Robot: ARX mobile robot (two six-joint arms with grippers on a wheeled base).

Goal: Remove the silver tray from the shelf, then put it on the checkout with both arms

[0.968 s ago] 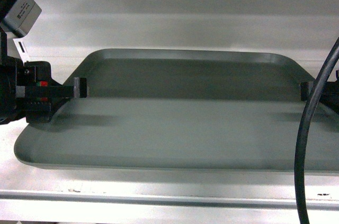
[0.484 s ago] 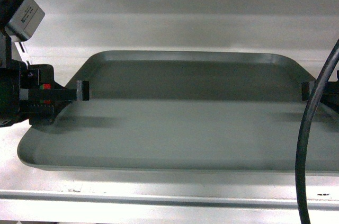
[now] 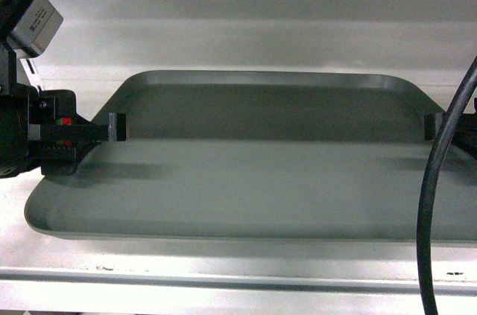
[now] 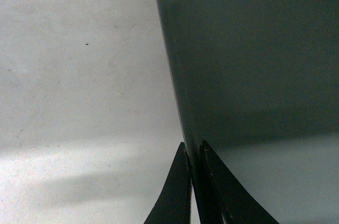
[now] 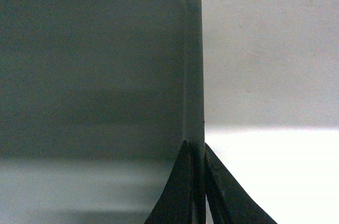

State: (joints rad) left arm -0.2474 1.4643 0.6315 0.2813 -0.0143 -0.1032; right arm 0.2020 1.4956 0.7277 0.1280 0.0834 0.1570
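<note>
While it lies flat on the pale shelf [image 3: 223, 266], the silver tray [image 3: 253, 173] fills the middle of the head view, its long front rim toward six o'clock and its back rim close to the shelf's back panel [image 3: 238, 24] at twelve o'clock. The left gripper [image 4: 194, 152] is clenched on the tray's left rim at nine o'clock, one black finger inside the rim and one outside, as the left wrist view shows. The right gripper [image 5: 196, 152] pinches the right rim at three o'clock in the same way. A thick black cable [image 3: 432, 211] curves down the right side of the head view in front of the tray. Against the view of a second ago, the tray sits slightly further right and the left gripper with it; since half a second ago nothing visibly differs.
</note>
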